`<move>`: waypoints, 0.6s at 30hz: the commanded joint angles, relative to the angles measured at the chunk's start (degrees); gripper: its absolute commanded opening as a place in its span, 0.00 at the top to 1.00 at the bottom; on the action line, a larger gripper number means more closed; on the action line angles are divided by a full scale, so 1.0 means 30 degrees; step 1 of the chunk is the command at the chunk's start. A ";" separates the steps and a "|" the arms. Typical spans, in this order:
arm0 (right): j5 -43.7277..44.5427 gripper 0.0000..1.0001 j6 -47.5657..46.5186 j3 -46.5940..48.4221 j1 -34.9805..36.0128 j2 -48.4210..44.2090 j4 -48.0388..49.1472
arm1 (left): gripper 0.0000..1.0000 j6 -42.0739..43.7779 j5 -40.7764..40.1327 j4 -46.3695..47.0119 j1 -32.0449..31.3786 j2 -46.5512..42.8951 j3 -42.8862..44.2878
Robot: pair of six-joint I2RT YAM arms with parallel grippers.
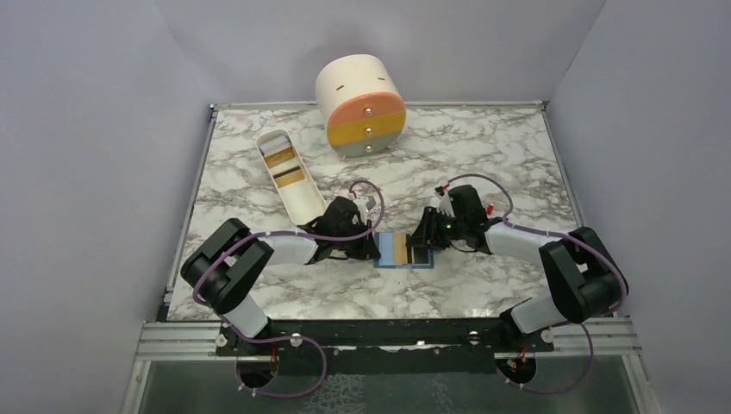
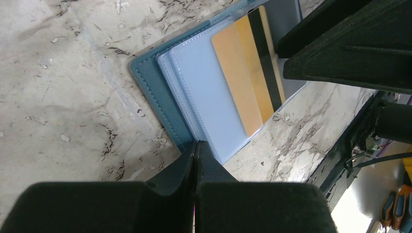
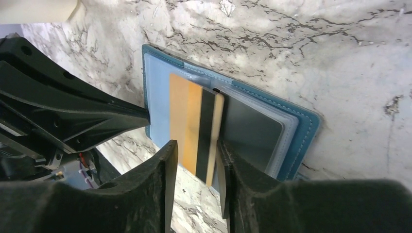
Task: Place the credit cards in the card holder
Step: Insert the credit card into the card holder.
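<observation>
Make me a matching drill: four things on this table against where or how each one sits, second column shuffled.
1 gold striped card
2 card holder
3 white tray
4 drawer cylinder

A at the far edge of the table
B between the fingers of the right gripper
C lying open, sleeves showing
D left of the cylinder

Pairs: 1-B, 2-C, 3-D, 4-A

Card holder stitched, leather-like, with glossy clear sleeves; gold card smooth plastic; table glossy, marble-patterned.
</observation>
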 commanded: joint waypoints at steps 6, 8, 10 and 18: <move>0.1238 0.61 -0.0861 0.0351 -0.0048 -0.0736 -0.1669 | 1.00 -0.0207 -0.0323 -0.0480 -0.0208 0.0117 -0.0614; 0.1010 0.62 -0.0799 0.0352 -0.0030 -0.0672 -0.1426 | 1.00 -0.0212 -0.0305 -0.0470 -0.0193 0.0115 -0.0575; 0.0679 0.64 -0.0766 0.0293 -0.0034 -0.0554 -0.1164 | 1.00 -0.0268 -0.0313 -0.0423 -0.0210 0.0137 -0.0598; 0.0508 0.65 -0.0652 0.0350 0.0010 0.0068 -0.0825 | 1.00 -0.0351 -0.0271 -0.0358 -0.0221 0.0029 -0.0667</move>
